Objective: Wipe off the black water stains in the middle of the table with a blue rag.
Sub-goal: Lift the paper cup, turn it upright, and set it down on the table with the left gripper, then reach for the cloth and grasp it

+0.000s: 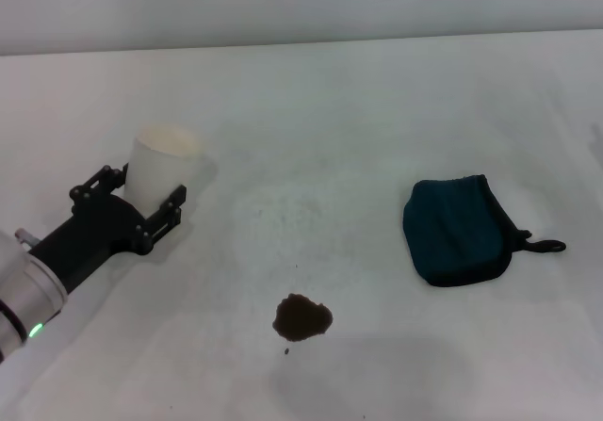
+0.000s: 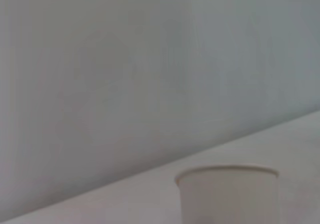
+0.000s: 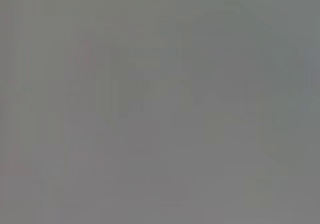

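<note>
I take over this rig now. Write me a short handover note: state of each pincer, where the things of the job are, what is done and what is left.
Left pincer: on the robot's left, fingers either side of the white paper cup, which is tilted, with the white smooth table beneath; whether it grips the cup I cannot tell.
Right pincer: not in the head view; its wrist view shows nothing recognisable.
Dark teal-blue folded rag: lying on the table at the right, untouched.
Dark brown-black liquid stain: near the table's front middle, with a tiny speck beside it.
Done: no wiping.
Left: pick up the rag, wipe the stain.
</note>
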You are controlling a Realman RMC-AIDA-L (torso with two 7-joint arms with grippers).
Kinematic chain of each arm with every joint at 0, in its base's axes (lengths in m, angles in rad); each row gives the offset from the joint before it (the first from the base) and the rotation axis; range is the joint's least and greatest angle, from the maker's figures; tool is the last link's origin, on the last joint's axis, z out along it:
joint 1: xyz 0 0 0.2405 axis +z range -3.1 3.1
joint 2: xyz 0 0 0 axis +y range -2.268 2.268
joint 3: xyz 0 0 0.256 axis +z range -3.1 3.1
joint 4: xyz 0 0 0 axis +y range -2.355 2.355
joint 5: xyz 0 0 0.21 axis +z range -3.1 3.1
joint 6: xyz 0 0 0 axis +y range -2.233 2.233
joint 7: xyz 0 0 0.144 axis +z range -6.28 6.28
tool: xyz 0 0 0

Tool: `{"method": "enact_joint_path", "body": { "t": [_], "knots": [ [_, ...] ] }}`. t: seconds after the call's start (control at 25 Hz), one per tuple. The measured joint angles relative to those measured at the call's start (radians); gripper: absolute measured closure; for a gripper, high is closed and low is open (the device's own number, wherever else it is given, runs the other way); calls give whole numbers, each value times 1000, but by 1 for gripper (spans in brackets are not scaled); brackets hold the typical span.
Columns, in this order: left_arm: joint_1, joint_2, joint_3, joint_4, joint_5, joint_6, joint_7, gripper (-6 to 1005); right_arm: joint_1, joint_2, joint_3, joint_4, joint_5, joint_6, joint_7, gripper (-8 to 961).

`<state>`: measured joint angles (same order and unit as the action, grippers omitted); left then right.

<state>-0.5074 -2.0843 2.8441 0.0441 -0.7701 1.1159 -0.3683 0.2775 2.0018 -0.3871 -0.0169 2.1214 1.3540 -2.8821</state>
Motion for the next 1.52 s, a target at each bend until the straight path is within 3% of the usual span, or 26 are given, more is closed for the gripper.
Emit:
{"method": "enact_joint_path", "body": {
  "t": [0.32,1.04,1.24,1.52],
  "knots": [
    [22,0,0,42,6,-65,81,309,-8,0,6,0,1,15,5,98],
    [109,1,-12,92,-1,-53,231,308,-11,-2,10,0,2,8,3,99],
    [122,1,-12,93,-1,-35,234,135,-15,-2,10,0,1,7,2,99],
    [198,0,-26,96,-3,38,239,123,-20,-2,7,0,0,14,15,100]
  ]
}}
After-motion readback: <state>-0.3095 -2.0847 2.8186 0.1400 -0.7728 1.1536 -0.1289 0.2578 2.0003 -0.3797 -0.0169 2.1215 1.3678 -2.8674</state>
